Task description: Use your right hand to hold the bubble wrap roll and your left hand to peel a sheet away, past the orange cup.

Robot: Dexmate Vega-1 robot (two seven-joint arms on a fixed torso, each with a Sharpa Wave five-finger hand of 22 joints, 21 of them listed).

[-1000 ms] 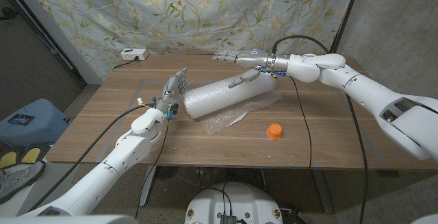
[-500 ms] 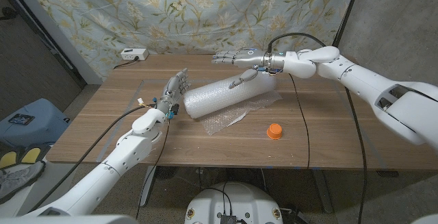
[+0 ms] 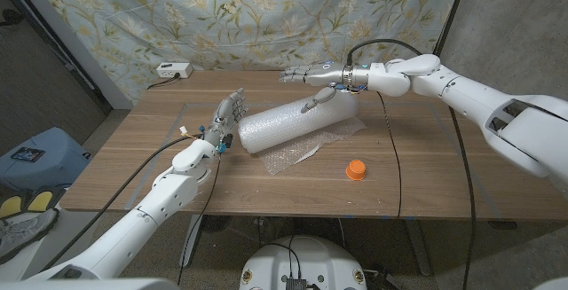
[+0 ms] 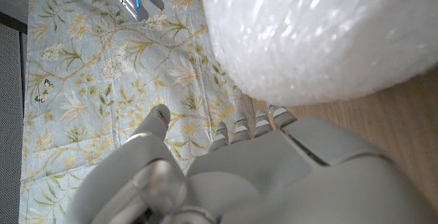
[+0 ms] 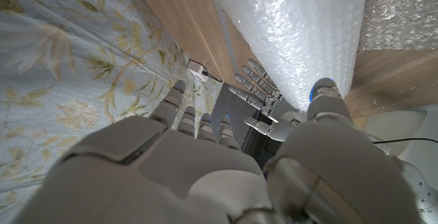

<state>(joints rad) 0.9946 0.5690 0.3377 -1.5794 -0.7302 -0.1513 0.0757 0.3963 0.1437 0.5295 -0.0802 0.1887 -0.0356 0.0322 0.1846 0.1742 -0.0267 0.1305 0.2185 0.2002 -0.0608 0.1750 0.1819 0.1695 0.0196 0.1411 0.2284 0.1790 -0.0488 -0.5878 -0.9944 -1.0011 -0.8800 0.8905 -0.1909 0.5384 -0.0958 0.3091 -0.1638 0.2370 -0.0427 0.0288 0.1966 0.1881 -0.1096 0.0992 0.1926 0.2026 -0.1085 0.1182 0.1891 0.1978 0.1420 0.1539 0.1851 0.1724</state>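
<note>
The table (image 3: 426,161) and the roll (image 3: 293,121) look the same as a second ago: roll lying at an angle mid-table, a loose sheet (image 3: 293,154) spilling out under it toward the front. The right hand (image 3: 318,82) is what changed. It has dipped a bit and slid toward the far edge, so it now hovers over the roll's far end, fingers stretched out and apart, holding nothing, thumb hanging down just over the wrap. The left hand (image 3: 225,118) hasn't budged, upright just beside the roll's near end, fingers spread, empty. The cup (image 3: 356,168) sits in front of the roll, right of the sheet, well apart from both hands.
</note>
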